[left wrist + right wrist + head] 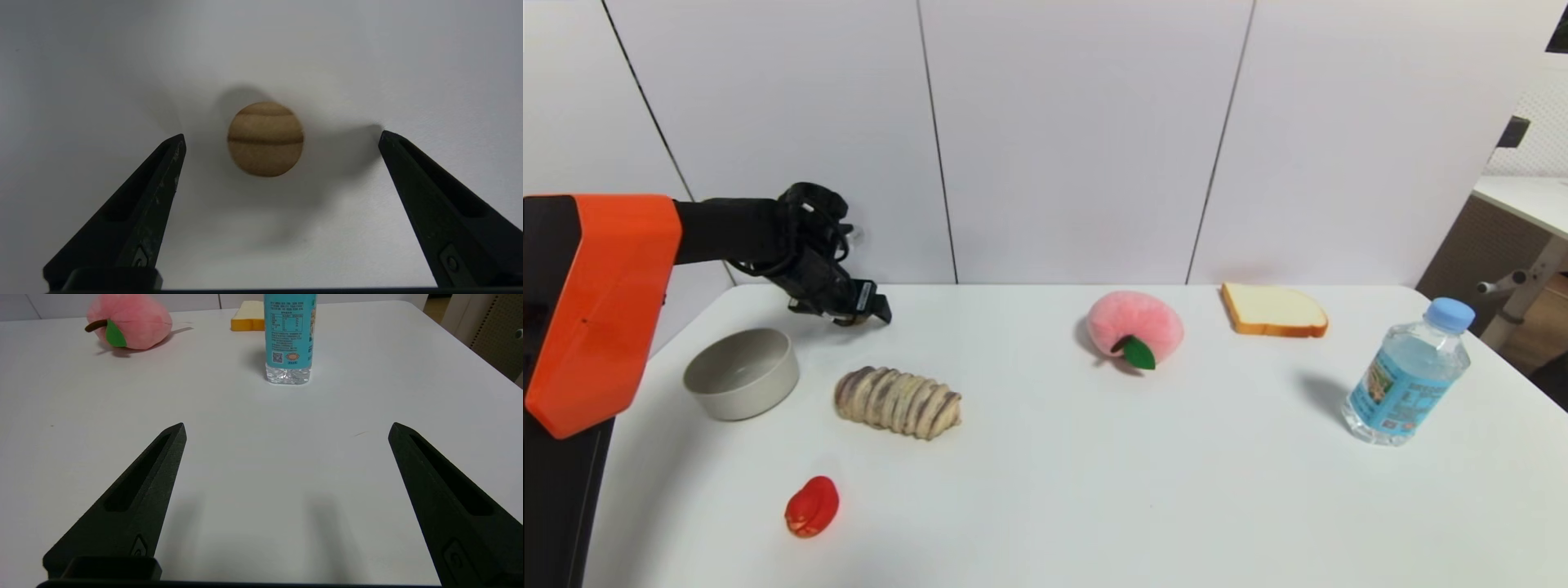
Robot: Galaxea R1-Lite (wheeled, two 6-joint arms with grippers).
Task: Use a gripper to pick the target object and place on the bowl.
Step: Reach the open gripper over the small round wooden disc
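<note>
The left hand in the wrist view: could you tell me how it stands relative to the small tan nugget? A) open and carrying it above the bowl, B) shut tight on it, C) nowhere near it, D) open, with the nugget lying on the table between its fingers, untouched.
D: the left hand is open, and the tan nugget lies on the white table between the spread fingers, with table showing on either side.

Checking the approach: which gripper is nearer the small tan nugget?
Left. The left gripper hovers over the nugget, fingers open around it; the right gripper is off near the water bottle.
</note>
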